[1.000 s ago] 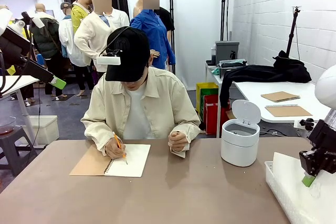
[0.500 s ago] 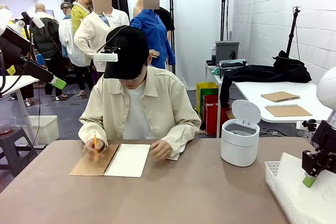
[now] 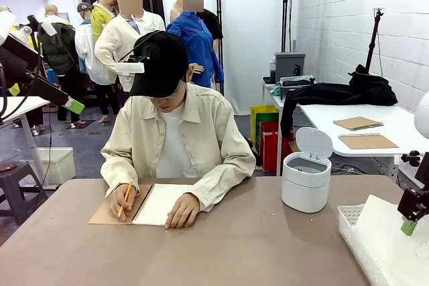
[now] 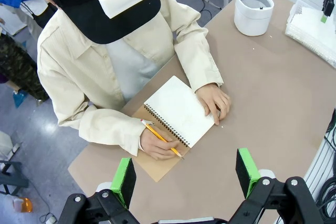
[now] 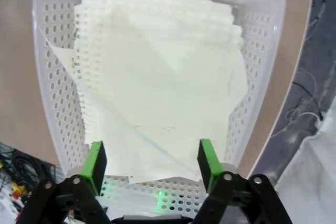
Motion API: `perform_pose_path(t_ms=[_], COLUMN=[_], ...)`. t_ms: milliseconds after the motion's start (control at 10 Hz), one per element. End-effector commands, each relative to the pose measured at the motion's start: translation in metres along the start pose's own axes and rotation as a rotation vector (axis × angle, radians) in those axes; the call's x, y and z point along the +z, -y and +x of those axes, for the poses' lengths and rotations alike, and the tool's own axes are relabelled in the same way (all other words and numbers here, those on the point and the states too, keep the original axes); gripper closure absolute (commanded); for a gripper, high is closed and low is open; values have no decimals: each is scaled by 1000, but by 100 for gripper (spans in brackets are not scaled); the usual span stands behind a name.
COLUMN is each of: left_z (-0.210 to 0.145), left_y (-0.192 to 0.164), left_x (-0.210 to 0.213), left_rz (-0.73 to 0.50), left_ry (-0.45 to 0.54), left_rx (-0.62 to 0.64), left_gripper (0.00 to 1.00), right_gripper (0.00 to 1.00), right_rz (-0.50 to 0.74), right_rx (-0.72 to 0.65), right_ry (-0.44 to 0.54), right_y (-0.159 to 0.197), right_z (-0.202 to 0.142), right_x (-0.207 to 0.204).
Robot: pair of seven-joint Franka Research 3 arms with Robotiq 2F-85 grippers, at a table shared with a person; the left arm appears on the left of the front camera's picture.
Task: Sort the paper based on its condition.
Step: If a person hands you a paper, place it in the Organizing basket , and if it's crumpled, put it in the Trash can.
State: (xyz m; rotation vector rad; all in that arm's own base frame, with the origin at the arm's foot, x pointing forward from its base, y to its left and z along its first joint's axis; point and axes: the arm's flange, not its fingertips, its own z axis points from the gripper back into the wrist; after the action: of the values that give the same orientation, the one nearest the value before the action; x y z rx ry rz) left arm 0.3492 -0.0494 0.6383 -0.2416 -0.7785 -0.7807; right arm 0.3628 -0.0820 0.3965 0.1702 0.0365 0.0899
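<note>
Since a second ago the right tool has lifted and drifted toward 3 o'clock in the front view. Its jaws have gone from pressed together to spread, with nothing between the green pads. Below it the paper lies in the white basket, a loose, skewed stack with one sheet lapping up the wall at 9 o'clock in the right wrist view. The person's pencil hand now rests on the notebook cover, the other hand on the open page, at 9 o'clock on the surface. The left tool hangs spread above them, pinching nothing.

The drop looks done, so the step in hand is probably the retreat. Go straight up until the pads are above the top sheet and the rim; swinging sideways too soon could catch that raised sheet and drag it out. Keep the jaws wide, then turn toward 10 o'clock for the next sheet.
</note>
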Motion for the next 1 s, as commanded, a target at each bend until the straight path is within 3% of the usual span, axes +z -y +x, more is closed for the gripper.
perform_pose_path(t_ms=[0, 400, 900], left_z=[0, 0, 0], left_y=[0, 0, 0], left_x=[0, 0, 0], left_rz=[0, 0, 0], left_ry=[0, 0, 0], left_rx=[2, 2, 2], left_gripper=[0, 0, 0], right_gripper=[0, 0, 0], right_rz=[-73, -168, -60], right_rx=[-19, -41, -20], right_ry=[12, 24, 100], right_y=[6, 12, -12], right_z=[13, 29, 31], right_x=[3, 31, 68])
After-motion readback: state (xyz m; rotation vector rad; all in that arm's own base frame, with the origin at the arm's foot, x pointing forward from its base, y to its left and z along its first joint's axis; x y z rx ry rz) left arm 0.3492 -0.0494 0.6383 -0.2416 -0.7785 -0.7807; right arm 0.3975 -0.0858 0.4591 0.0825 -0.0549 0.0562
